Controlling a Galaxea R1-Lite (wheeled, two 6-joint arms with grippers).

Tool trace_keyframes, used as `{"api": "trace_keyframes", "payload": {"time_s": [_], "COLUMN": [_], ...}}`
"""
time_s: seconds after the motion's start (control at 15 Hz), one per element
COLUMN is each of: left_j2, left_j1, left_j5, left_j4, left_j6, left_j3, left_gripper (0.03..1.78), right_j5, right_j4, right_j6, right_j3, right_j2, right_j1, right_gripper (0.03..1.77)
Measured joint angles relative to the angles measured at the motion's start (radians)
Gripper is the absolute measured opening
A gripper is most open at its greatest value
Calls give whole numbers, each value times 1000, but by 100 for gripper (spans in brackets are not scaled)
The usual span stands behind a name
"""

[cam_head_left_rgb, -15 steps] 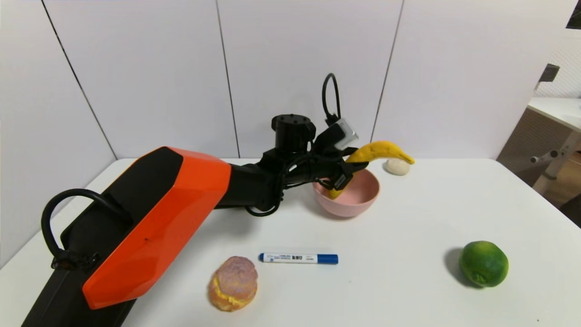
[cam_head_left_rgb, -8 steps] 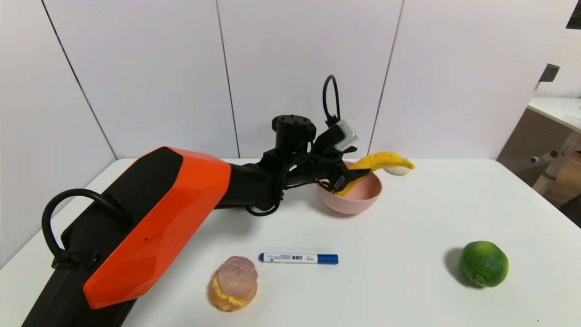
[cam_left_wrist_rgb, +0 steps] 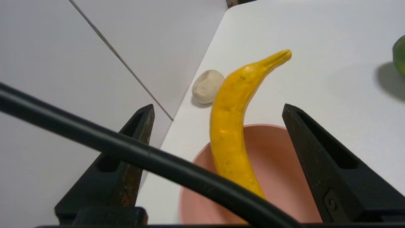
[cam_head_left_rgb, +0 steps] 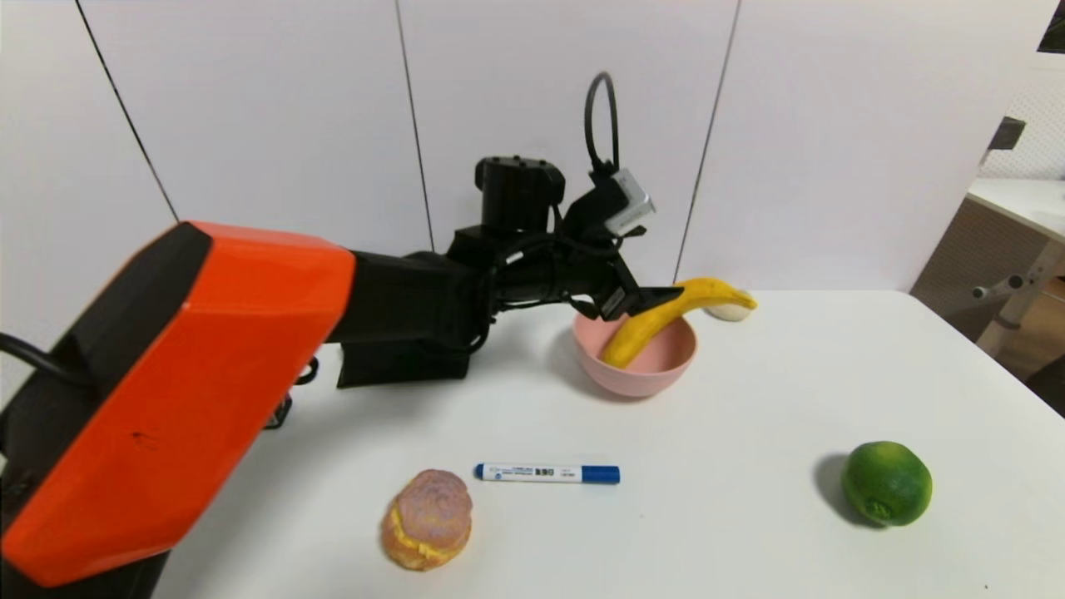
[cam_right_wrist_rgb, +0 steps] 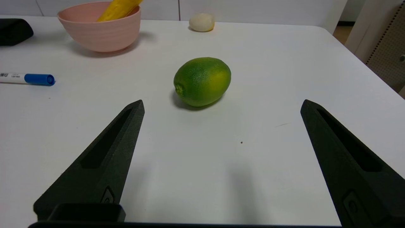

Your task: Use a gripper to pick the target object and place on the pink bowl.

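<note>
Head view | left gripper (cam_head_left_rgb: 636, 301) jaws wide, empty | banana (cam_head_left_rgb: 657, 320) overhangs pink bowl (cam_head_left_rgb: 645, 374) far rim

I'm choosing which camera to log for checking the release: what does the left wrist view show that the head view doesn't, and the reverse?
Only the left wrist view shows the left gripper wide open, both fingers apart from the banana.

Only the head view shows the blue marker, the pink-and-yellow bun and the whole lime.

Both show the banana lying in the pink bowl, its tip jutting past the rim, and the small white lump behind.
</note>
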Motion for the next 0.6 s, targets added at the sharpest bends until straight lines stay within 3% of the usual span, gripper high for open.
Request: {"api": "trace_keyframes", "payload": {"time_s": [0.27, 0.4, 0.6], "left_j2": [-251, -420, -700], "left_j1": [36, 62, 113], "left_j5": [38, 85, 196], "left_j4": [250, 352, 424], "left_j6": [68, 75, 40], "left_j3": [54, 168, 438], "left_gripper": [156, 159, 163], "right_j5": [0, 0, 0], "right_j4": [0, 0, 0], "right_j6": [0, 0, 0], "right_j3": [0, 0, 0], "right_j2": [0, 0, 0], "right_j1": [0, 0, 0], "right_gripper": [171, 171, 171]}}
